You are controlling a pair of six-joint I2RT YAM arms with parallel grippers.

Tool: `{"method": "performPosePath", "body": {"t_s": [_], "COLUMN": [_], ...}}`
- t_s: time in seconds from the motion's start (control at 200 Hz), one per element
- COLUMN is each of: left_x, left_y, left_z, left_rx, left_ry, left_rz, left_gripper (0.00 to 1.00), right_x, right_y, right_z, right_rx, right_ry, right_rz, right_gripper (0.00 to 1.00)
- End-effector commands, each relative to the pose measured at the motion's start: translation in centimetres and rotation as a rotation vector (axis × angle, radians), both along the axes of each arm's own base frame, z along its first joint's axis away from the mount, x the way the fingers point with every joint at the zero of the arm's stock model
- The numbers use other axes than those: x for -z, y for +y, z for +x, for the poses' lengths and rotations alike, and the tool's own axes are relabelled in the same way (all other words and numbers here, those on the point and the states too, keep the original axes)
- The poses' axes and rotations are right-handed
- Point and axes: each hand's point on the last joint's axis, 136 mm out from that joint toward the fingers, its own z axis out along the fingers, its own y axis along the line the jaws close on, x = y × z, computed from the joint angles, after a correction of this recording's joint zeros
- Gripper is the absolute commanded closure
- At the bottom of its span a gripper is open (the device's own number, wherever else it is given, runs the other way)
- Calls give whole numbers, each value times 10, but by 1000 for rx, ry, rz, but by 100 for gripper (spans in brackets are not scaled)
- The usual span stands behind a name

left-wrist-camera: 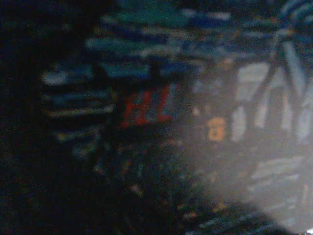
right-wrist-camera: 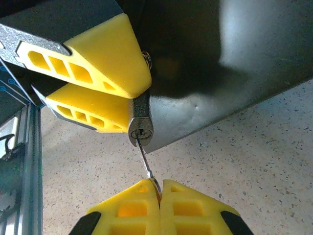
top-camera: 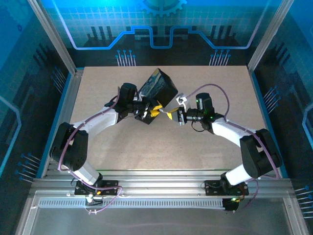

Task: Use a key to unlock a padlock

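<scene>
The right claw point(right-wrist-camera: 160, 190) is pinched shut on the key point(right-wrist-camera: 146, 164), whose thin blade points up with its tip at the keyhole of the padlock point(right-wrist-camera: 141, 126). I cannot tell how deep it sits. The left claw point(right-wrist-camera: 133, 95) is clamped on the padlock's body between its yellow fingers point(right-wrist-camera: 93, 56). The padlock is just beside the dark tin point(top-camera: 157, 87), above the speckled table point(right-wrist-camera: 254, 161), mid-table toward the far side.

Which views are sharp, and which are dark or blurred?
Top external: evenly lit, fairly sharp, the tin dark. Left wrist: very dark and blurred, seemingly too close to focus. Right wrist: padlock and key sharp, soft glare on the tin above.
</scene>
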Motion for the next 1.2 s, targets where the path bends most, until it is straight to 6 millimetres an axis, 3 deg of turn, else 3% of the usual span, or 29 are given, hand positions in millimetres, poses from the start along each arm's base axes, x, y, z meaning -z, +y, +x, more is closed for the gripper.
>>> {"method": "performPosePath", "body": {"t_s": [0.0, 0.265, 1.196], "left_x": [-18, -18, -21], "left_y": [-1, 1, 1], "left_z": [-9, -11, -16], "left_rx": [32, 27, 24], "left_ry": [-35, -35, -37], "left_rz": [-40, -33, -32], "left_gripper": [100, 100, 100], "right_x": [-16, -15, -27], "right_y": [6, 2, 25], "right_z": [6, 8, -4], "right_rx": [11, 38, -27], "right_ry": [-80, -87, -158], "right_rz": [20, 13, 44], "right_gripper": [100, 100, 100]}}
